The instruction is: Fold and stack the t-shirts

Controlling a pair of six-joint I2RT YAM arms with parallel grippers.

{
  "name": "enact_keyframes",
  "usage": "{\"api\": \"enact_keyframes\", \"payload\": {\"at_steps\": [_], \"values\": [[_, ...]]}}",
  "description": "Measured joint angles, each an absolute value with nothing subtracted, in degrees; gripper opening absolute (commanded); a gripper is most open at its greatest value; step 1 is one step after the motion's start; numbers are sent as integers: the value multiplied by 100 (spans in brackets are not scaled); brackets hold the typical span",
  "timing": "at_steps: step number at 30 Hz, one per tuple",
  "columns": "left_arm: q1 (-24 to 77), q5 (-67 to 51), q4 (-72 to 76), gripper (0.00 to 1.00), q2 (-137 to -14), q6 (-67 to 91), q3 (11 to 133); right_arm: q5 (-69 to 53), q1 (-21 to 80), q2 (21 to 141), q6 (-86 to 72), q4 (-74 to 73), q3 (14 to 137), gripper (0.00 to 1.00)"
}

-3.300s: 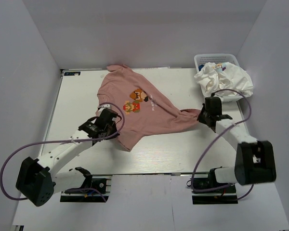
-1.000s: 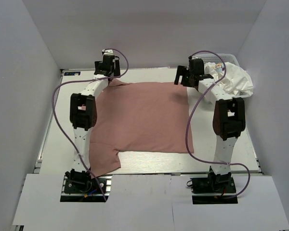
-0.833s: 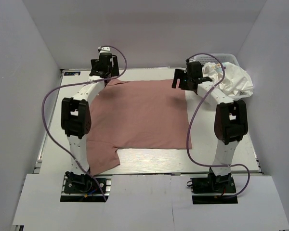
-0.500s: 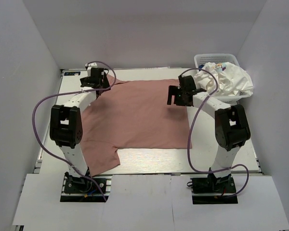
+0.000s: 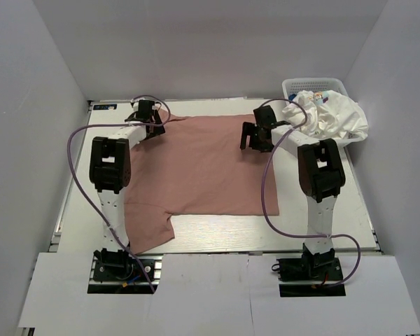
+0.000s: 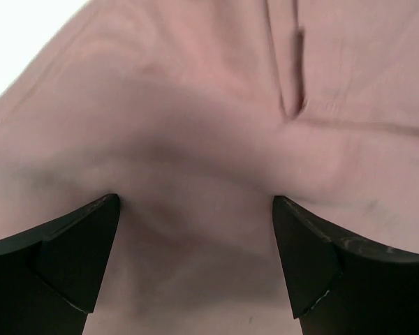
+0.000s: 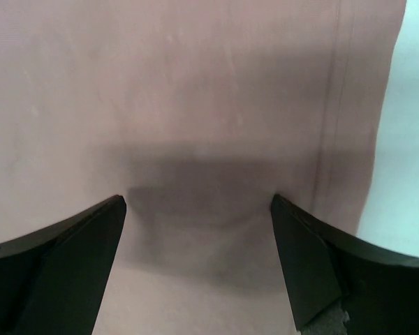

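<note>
Both spread wide, the left gripper [image 5: 148,123] and right gripper [image 5: 255,137] hung over the far end of the pink t-shirt [image 5: 203,171], which lay flat on the table [image 5: 322,210], where an uneven pinch risked bunching it.

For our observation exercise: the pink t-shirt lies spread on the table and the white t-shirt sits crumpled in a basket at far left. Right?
No: the top view shows the basket with the white t-shirt at far right. The pink t-shirt is spread on the table.
</note>
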State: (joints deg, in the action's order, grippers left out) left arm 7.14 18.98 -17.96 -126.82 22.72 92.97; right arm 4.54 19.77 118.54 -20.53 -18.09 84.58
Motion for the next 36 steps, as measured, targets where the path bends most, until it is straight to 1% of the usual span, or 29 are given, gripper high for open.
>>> {"api": "enact_keyframes", "payload": {"at_steps": [5,13,17,21,23,25,28,32,34,36], "values": [[720,1708,-1804,100,-13323,2189,10245,620,1839,12416,-2086,-2187,9317,90],[725,1041,-2119,100,-14667,2226,12554,694,1337,13714,-2086,-2908,11507,90],[725,786,-2206,100,-14693,2255,12693,539,1153,14035,-1763,-3098,12123,90],[731,646,-2473,100,-14508,2281,12571,552,1240,13808,-1288,-3065,11928,90],[749,604,-2532,100,-13965,2335,11880,585,1380,13316,-1149,-2930,11308,90],[768,574,-2554,100,-12905,2429,10593,611,1588,12503,-1122,-2639,10331,90],[829,392,-2416,100,-10790,2751,8501,661,1929,11098,-1256,-2191,8868,90],[919,165,-1988,100,-7992,3374,6160,604,2198,9395,-1772,-1291,6978,90],[937,32,-2123,100,-7019,3610,5282,631,2143,8851,-2075,-945,6141,90],[952,-8,-2462,100,-6541,3848,4772,722,2088,8532,-2368,-867,5507,90]]}}
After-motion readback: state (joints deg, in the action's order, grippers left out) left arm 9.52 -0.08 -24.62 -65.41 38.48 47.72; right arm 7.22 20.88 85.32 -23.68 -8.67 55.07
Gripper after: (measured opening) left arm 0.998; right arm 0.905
